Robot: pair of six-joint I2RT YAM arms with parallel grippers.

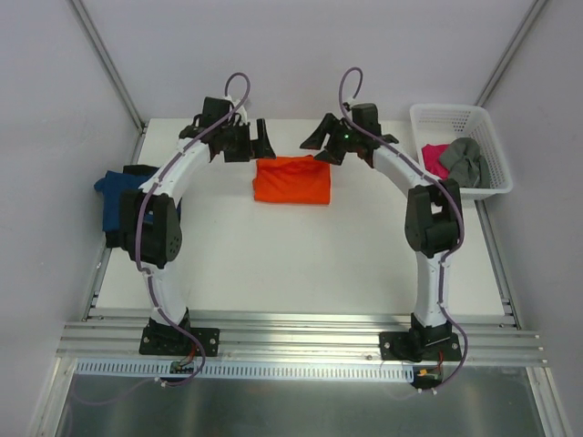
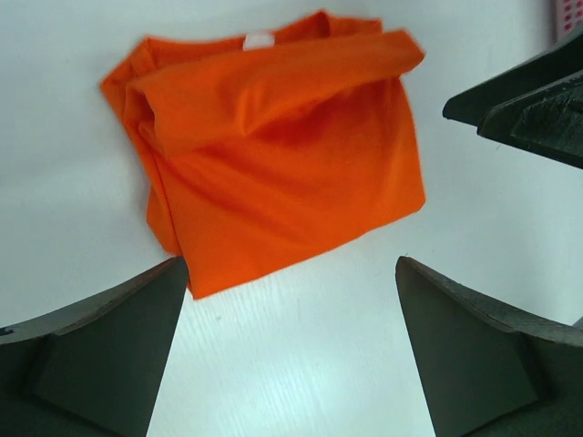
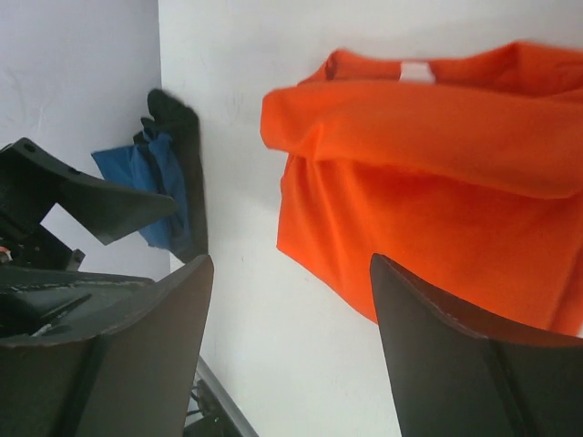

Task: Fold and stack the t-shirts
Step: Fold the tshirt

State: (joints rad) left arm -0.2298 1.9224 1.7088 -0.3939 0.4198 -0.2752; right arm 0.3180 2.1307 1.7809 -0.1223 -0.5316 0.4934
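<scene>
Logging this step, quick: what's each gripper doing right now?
Left gripper: open, holding nothing.
Right gripper: open, holding nothing.

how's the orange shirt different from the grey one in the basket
Colour: the orange t-shirt is bright orange; the grey t-shirt is dull grey.
Place: the orange t-shirt lies on the white table; the grey t-shirt sits in the white basket at the far right.
Pose: the orange one is folded into a rough rectangle; the grey one is bunched up.
Both are soft cloth.
</scene>
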